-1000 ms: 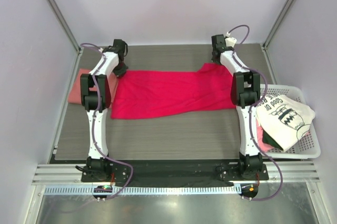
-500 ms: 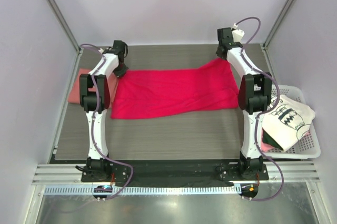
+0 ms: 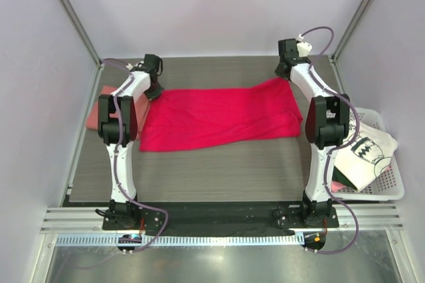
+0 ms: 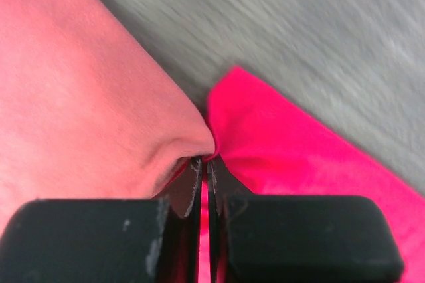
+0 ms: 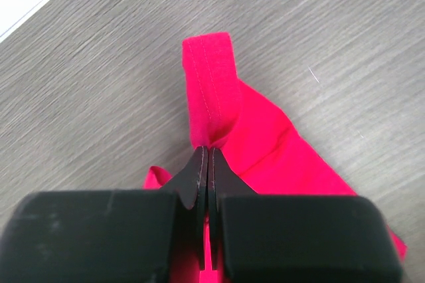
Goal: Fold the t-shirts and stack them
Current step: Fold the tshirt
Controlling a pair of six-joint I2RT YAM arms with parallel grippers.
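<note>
On the table [image 3: 219, 170], 9 o'clock edge: salmon-pink shirt [image 3: 95, 109], partly hidden behind the left arm. Next, the left gripper [image 4: 204, 163], fingers pressed together on the 10 o'clock corner of the crimson shirt [image 3: 219, 118], right against the salmon cloth (wrist view). The crimson shirt lies spread across the centre. At its 2 o'clock corner the right gripper [image 5: 207, 153] is clamped on the stitched hem. 4 o'clock: basket [image 3: 392, 191] holding the white shirt [image 3: 364, 153]. The right arm covers part of its black print, and the lettering is unreadable.
</note>
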